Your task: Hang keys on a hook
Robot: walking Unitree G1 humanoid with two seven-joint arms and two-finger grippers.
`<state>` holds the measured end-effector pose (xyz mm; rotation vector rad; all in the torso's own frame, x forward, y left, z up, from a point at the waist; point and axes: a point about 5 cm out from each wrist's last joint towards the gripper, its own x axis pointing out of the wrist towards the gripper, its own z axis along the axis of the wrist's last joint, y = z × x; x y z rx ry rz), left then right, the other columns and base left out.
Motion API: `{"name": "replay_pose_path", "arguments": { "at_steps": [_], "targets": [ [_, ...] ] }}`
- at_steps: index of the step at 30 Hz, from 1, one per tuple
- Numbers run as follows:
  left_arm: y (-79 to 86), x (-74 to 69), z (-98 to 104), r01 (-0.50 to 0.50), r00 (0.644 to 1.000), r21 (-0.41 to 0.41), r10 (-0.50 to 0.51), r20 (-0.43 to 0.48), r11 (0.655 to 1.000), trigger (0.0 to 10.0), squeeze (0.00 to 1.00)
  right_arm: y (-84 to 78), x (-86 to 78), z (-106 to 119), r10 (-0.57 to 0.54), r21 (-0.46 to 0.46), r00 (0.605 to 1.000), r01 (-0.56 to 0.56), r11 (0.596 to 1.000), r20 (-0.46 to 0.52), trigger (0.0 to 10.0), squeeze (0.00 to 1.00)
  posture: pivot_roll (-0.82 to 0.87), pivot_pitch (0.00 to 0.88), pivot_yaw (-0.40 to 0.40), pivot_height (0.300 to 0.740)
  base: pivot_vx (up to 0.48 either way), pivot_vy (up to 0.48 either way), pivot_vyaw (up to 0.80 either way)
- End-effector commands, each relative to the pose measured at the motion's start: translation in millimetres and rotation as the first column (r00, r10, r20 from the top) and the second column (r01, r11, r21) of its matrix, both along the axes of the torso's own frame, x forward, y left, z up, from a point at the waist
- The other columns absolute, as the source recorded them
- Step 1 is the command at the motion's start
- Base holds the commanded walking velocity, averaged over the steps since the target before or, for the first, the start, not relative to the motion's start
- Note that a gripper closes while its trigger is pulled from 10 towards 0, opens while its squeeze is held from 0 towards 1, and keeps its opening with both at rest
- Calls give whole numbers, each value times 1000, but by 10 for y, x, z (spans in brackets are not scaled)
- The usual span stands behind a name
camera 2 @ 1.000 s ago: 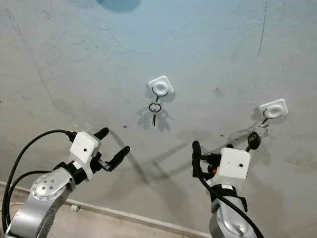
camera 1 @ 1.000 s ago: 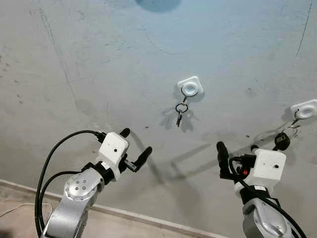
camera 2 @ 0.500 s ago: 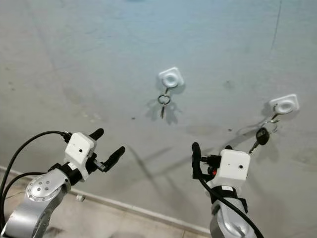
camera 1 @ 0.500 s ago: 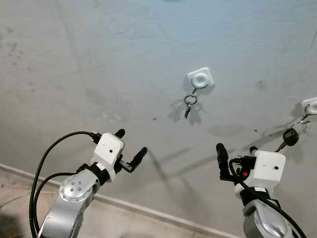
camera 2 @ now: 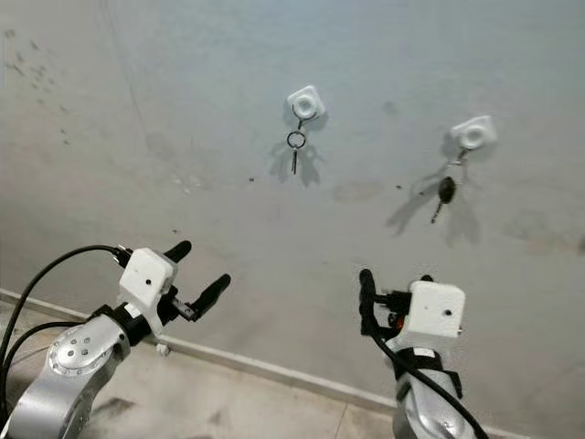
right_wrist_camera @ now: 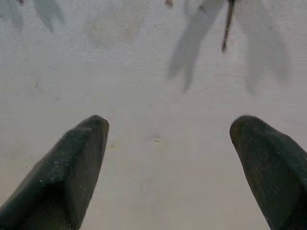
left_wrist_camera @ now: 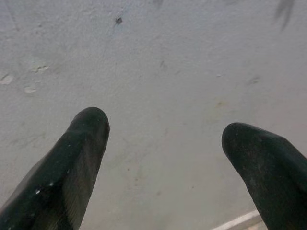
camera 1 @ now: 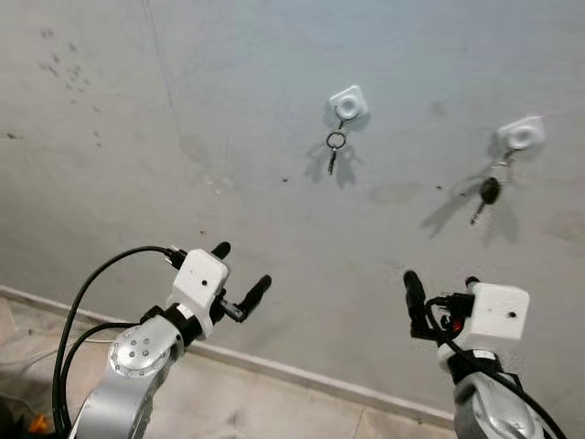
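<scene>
Both keys hang on wall hooks, a small key and a black key, with the left end effector and right end effector released below; judging, simply keep clear.

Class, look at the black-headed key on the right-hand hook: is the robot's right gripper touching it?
Apart. In the left eye view the right gripper sits well below the black-headed key, which hangs from the white hook, with bare wall between them.
</scene>
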<state>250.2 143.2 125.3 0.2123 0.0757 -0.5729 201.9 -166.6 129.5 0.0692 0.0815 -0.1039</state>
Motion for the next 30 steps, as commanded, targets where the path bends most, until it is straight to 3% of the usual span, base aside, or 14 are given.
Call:
{"name": "replay_pose_path", "arguments": {
  "at_steps": [1,10,19,30],
  "targets": [
    [25,5,31,-7,1000,7,7,8,1000,10000,0,18,11,32,7,4,1000,-7,1000,14,10000,0,109,0,-31,740,-330,0,0],
    [13,8,31,-3,1000,3,3,9,1000,10000,0,-14,12,38,-6,2,1000,6,1000,16,10000,0,105,0,-32,740,-329,0,0],
    [66,28,23,-73,997,-24,73,3,997,10000,0,-62,5,32,-34,2,999,34,999,7,10000,0,96,0,-38,740,-304,0,0],
    [29,44,22,-72,997,-37,72,4,997,10000,0,-52,31,34,-28,3,1000,28,1000,6,10000,0,87,0,-37,740,-299,0,-606]
  ]
}}
